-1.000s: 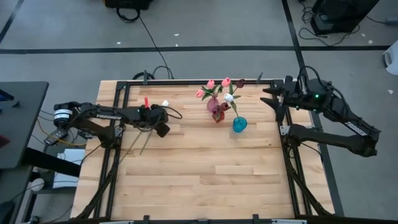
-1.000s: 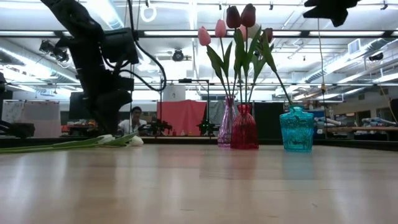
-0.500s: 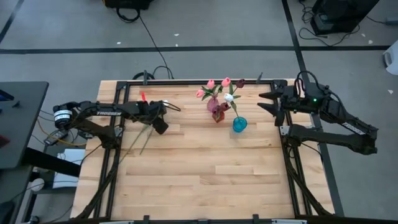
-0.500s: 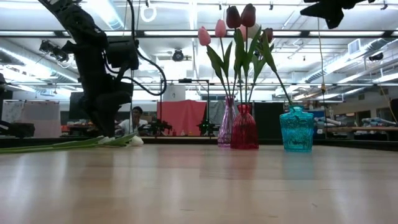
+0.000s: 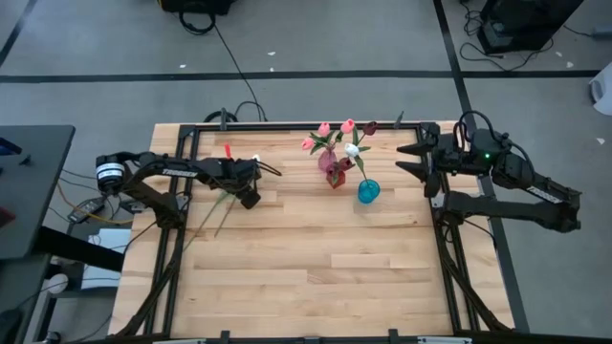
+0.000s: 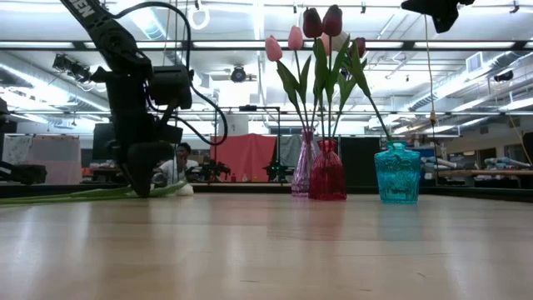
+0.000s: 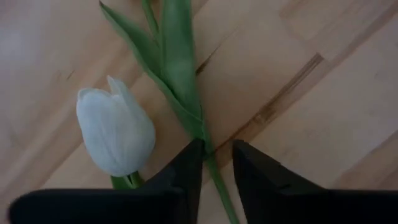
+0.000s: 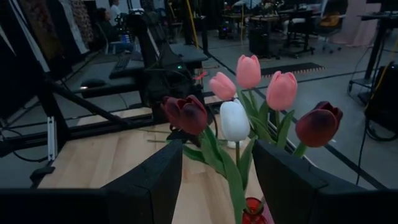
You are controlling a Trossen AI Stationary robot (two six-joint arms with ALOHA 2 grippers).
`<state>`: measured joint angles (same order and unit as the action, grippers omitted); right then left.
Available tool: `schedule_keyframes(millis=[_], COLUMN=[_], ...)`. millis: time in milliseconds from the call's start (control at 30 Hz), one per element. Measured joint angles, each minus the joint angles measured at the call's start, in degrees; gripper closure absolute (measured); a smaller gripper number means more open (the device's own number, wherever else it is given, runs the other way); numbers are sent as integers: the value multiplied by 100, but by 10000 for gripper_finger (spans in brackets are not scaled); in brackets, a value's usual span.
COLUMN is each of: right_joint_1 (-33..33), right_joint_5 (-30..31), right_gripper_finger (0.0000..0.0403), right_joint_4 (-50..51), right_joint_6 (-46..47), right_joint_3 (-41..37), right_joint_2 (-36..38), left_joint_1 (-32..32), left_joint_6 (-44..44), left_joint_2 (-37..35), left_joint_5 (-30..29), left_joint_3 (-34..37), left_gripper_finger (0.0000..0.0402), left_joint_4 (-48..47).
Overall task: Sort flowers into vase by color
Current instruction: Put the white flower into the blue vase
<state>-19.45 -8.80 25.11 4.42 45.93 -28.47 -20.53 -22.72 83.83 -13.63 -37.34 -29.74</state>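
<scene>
One white tulip [image 7: 115, 132] sits at the left gripper's [image 7: 217, 163] 10 o'clock; its parted fingers straddle a stem [image 7: 219, 190], so squeeze gently, then lift straight.

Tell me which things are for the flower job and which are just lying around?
For the job:
white tulip on the table
green stem between the left gripper fingers
tulips already standing in the pink vase, red vase and blue vase

Just there:
cables on the floor

Three vases [image 5: 337, 172] sit bunched at top center of the table [image 5: 316, 268], flowers [image 5: 337, 134] standing in them. Left gripper [image 5: 251, 196] is down at upper left, over loose flowers [image 7: 115, 131] lying flat. Right gripper [image 5: 406, 158] hangs just right of the vases.
</scene>
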Motion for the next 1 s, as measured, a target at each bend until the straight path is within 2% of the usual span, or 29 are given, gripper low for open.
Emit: schedule_keyframes(millis=[167, 433, 633, 867, 1000], right_joint_1=[95, 128, 130, 129, 129], right_joint_5=[13, 15, 37, 37, 37], right_gripper_finger=[195, 195, 195, 195, 195], right_joint_4=[26, 33, 47, 58, 51], right_joint_6=[38, 60, 60, 60, 51], right_joint_3=[0, 0, 0, 2, 2], right_joint_2=[0, 0, -2, -84, -223], left_joint_1=[9, 188, 231, 231, 224], left_joint_6=[189, 294, -49, -262, -209], left_joint_2=[-74, -355, -382, -367, -339], left_joint_5=[-31, 98, 89, -121, -52], left_joint_3=[4, -142, -289, -262, -2], left_gripper_finger=[386, 397, 367, 276, 249], left_joint_4=[-60, 18, -176, -468, -145])
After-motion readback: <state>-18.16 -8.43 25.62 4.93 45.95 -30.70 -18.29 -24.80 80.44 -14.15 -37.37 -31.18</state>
